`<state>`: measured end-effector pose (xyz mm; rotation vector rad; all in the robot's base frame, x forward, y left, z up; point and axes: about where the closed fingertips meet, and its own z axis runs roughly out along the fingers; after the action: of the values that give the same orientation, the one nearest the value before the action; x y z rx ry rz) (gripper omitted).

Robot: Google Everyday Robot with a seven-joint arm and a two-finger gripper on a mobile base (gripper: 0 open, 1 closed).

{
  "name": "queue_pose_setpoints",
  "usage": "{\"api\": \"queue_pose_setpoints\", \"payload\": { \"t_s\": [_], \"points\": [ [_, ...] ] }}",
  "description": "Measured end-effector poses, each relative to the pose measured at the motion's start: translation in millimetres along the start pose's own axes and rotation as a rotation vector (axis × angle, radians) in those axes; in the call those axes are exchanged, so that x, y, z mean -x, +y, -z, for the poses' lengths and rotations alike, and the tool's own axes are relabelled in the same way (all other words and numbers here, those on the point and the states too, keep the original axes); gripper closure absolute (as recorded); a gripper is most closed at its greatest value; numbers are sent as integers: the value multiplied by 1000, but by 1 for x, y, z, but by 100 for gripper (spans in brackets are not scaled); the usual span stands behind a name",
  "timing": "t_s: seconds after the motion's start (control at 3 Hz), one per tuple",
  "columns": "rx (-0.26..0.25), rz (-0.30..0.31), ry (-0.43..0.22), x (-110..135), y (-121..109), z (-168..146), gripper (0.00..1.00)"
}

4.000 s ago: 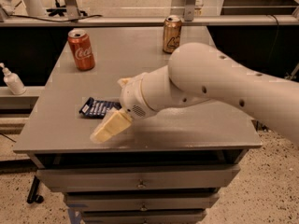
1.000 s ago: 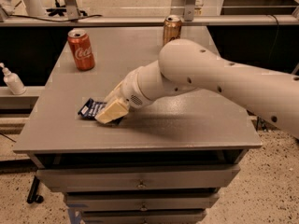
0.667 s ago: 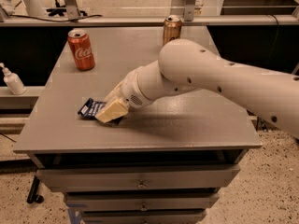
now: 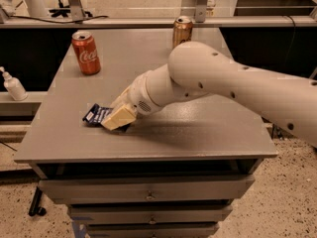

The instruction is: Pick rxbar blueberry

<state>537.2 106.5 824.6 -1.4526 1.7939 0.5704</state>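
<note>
The rxbar blueberry (image 4: 95, 114) is a small dark navy wrapper with pale lettering, lying flat on the grey table (image 4: 198, 128) near its front left. Its right part is hidden under my gripper. My gripper (image 4: 118, 118) is down on the bar at table level, with a cream-coloured finger (image 4: 119, 117) over the wrapper's right end. The white arm reaches in from the right.
A red Coca-Cola can (image 4: 85, 52) stands at the back left of the table. A brown-gold can (image 4: 182, 31) stands at the back centre. A white pump bottle (image 4: 13, 85) sits on a lower shelf to the left. Drawers (image 4: 148, 195) are below the tabletop.
Since four seconds ago the gripper has moved toward the back of the table and down onto the bar. Over the last second nothing has visibly changed.
</note>
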Motion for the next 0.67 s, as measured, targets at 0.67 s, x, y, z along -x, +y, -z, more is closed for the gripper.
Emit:
{"api": "queue_pose_setpoints", "payload": {
  "t_s": [0.67],
  "points": [
    [0,0,0,0,0,0,14]
  ]
}}
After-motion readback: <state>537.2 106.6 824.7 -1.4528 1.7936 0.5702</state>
